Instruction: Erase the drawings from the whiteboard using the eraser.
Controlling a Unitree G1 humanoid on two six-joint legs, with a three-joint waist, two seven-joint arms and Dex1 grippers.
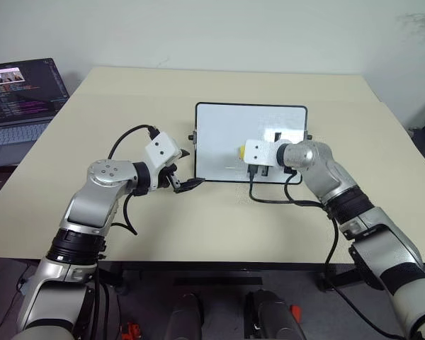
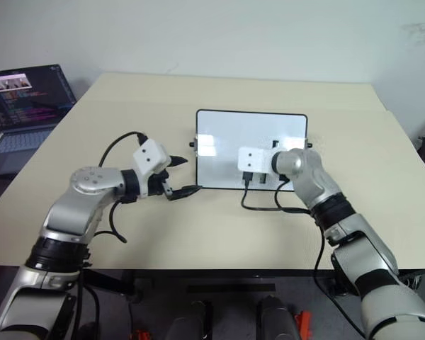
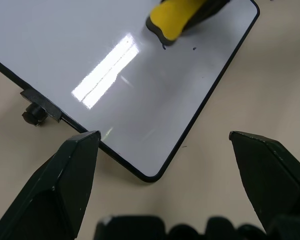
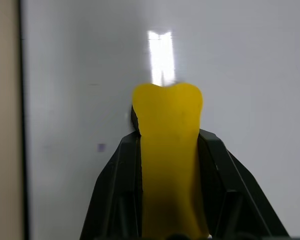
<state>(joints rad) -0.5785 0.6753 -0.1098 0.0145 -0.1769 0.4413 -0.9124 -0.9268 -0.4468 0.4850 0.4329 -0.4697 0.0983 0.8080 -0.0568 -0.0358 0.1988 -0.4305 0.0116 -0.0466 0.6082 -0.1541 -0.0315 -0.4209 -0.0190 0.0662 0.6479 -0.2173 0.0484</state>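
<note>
Whiteboard (image 1: 219, 134) lying flat at centre of the head view, on the beige table (image 1: 127, 92), long edge across the frame. Right gripper (image 4: 167, 150) clamped tight on the eraser (image 4: 167, 150), fingers holding the flanks of its yellow handle, which is notched at the tip by its own shape: moulded, probably rigid plastic, with a black pad below. Best held low on the sides as now, pad left free to lie flat against the board. Eraser in the lower middle of the board, just beside a small dark remnant of the drawings (image 3: 194, 48); contact with the surface not certain. Board glossy, stiff, probably prone to sliding under a push. Left gripper (image 3: 165, 145) spread wide at the board's lower left corner, gripping nothing, well placed to brace the frame. Laptop (image 1: 21, 106) at upper left, well apart.
</note>
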